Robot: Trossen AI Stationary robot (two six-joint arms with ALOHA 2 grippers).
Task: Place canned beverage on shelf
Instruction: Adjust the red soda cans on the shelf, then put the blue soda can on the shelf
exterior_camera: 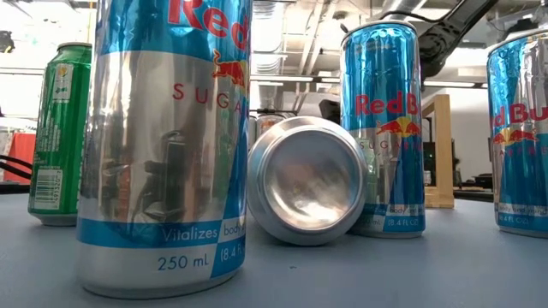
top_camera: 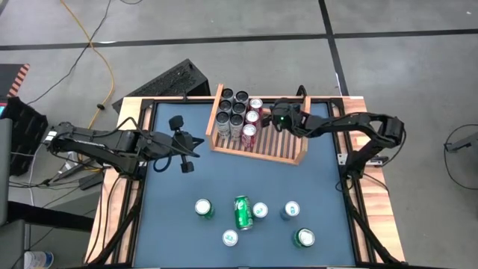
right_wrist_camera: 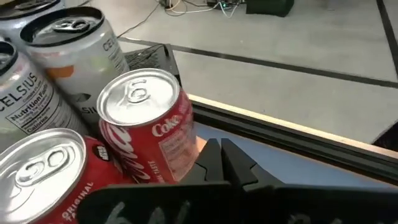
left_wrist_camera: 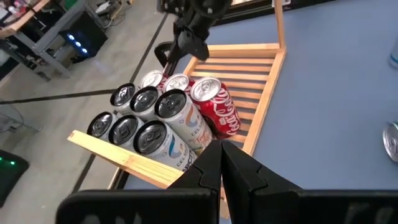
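The right gripper (top_camera: 278, 118) has its fingers pressed together with nothing between them, poised over the wooden shelf (top_camera: 276, 149) just beside the red cans (top_camera: 255, 105). Its arm reaches in from the table's right edge, elbow bent and forearm stretched across toward the shelf's back wall. In the right wrist view the closed fingertips sit right next to a red cola can (right_wrist_camera: 149, 121), with silver Celsius cans (right_wrist_camera: 68, 43) behind it.

The left gripper (top_camera: 187, 153) is likewise closed and empty, hanging over bare table (top_camera: 172, 217) near the left edge, its arm held high and stretched inward.

The shelf stands at the back edge of the table, its left end filled with upright cans in rows and its right slats bare.

Loose cans (top_camera: 240, 213) stand and lie near the front edge. In the low view these cans (exterior_camera: 163, 145) crowd the picture and hide most of the shelf and both grippers.
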